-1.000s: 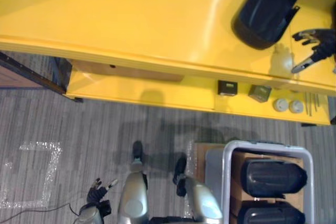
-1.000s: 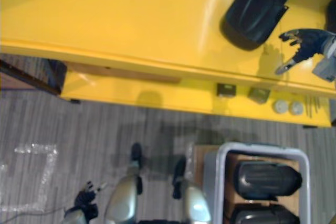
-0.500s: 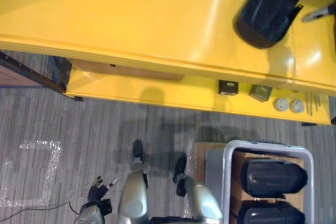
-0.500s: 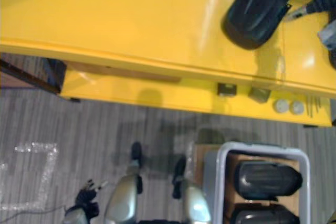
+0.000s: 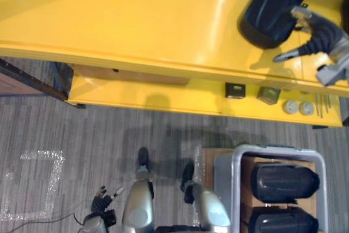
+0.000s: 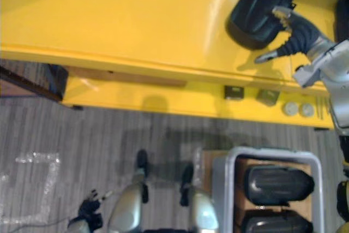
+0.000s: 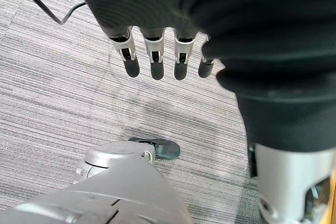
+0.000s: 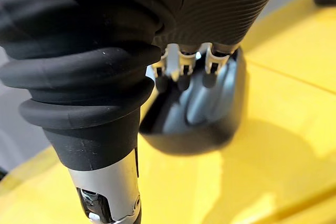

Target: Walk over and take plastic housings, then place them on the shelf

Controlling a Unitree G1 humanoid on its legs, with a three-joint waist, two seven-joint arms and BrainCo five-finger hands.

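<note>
Moving my right hand (image 5: 313,30), fingers straight and gripping nothing, towards the black housing (image 5: 268,6) lying on the yellow shelf (image 5: 136,20); I am reaching to grasp it. My left hand (image 7: 152,51) is hanging relaxed.

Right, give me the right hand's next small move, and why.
Probably bring the right hand on to the housing and close the fingers on it: it lies on the yellow shelf, the open hand is still approaching it, and two more housings wait in the bin. The left hand hangs idle.
</note>
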